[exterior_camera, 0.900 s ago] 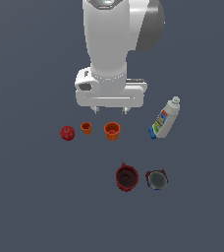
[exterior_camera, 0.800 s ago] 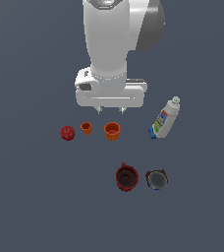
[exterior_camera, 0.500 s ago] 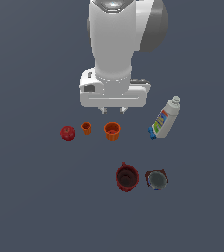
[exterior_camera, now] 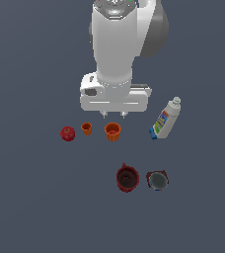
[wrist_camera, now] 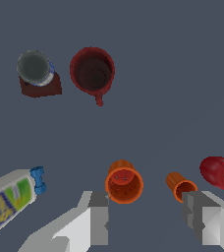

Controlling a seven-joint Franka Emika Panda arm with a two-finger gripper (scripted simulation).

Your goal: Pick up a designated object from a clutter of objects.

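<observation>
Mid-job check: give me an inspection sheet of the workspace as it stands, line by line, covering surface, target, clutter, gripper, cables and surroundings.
Surface: plain dark grey-blue table; no marks seen.
Job's thing: larger orange cup, upright, untouched, apart from the gripper.
Clutter: grey can and brownish-red block beside a dark red mug, not touching; smaller orange cup in a row with a small red apple-like ball; white bottle with a colourful label lying tilted at the exterior view's right.
Gripper: white two-finger gripper open, holding nothing, above the table near the larger orange cup.
Cables: nothing seen.
Surroundings: nothing seen beyond the table.
</observation>
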